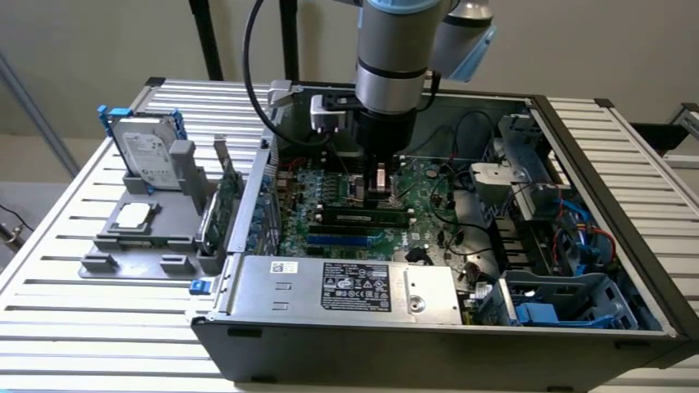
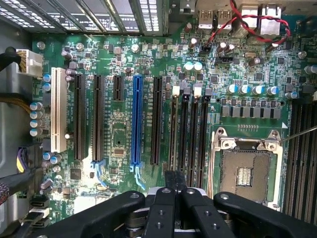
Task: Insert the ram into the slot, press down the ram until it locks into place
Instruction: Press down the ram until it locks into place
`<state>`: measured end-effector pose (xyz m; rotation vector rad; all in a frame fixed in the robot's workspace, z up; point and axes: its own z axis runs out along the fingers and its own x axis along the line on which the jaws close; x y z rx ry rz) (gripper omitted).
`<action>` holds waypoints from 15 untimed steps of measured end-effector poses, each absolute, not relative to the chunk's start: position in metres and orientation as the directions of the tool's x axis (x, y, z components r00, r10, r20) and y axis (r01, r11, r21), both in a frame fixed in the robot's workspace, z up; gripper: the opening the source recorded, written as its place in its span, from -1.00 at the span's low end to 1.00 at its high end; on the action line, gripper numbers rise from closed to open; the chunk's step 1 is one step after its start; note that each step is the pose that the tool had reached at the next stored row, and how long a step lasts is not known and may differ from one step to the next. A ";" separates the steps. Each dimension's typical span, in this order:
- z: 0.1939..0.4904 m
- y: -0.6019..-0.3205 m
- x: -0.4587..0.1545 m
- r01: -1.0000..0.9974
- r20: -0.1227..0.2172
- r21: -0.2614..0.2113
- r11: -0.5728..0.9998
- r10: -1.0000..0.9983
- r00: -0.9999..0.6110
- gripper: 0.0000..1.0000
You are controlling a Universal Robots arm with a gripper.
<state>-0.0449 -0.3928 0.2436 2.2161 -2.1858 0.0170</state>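
The ram (image 1: 361, 218) seems already upright in the slot (image 1: 327, 219) beside the blue socket (image 1: 340, 240); the gripper (image 2: 174, 181) hangs above that socket's neighbours, fingers pinched together, likely for pressing

Exterior view: raised, set back, angled down over the slatted worktop (image 1: 65, 270) into the open computer case (image 1: 437, 327), arm (image 1: 395, 57) descending from above. Wrist view: mounted on the wrist, facing straight down past the jaws, close over the motherboard (image 2: 119, 139). Shared field: the motherboard (image 1: 327, 225) area beneath the jaws, including the blue socket (image 2: 137, 124), (image 1: 344, 240).
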 end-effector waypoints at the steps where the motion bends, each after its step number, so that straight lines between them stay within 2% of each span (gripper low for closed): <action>1: 0.243 -0.393 -0.045 -1.000 0.028 0.013 -0.014 -1.000 0.014 -0.79; 15: 0.228 -0.390 -0.045 -1.000 0.029 0.013 -0.014 -0.999 0.014 -0.79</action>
